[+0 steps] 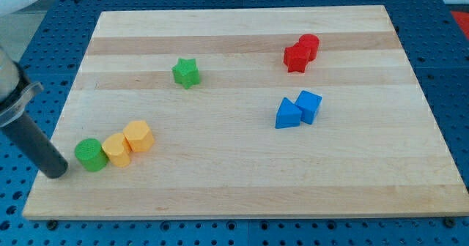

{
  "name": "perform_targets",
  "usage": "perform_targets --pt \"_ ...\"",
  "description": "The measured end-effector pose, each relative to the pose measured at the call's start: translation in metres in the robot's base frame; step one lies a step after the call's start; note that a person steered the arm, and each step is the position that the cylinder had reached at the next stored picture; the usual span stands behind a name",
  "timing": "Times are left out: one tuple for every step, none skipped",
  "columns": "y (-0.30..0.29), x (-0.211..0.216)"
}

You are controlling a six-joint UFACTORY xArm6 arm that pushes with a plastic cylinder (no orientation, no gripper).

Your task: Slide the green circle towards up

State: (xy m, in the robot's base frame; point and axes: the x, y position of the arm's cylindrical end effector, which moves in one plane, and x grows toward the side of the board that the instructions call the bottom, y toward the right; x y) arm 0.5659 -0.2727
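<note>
The green circle (91,154) is a short cylinder near the board's lower left corner. It touches a yellow block (116,150) on its right, and a second yellow hexagon block (138,137) touches that one. My tip (56,171) is at the end of the dark rod, on the board just left of and slightly below the green circle, with a small gap between them. A green star (186,72) lies further up, left of centre.
Two red blocks (301,53) touch each other at the upper right. A blue triangle (287,114) and a blue block (309,105) touch each other right of centre. The wooden board (242,195) lies on a blue perforated table; its left edge is near my tip.
</note>
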Motion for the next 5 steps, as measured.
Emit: perform_targets --pt "0.03 0.006" --pt "0.058 0.001" --pt "0.051 -0.021" --pt "0.031 -0.051" --pt "0.03 -0.082"
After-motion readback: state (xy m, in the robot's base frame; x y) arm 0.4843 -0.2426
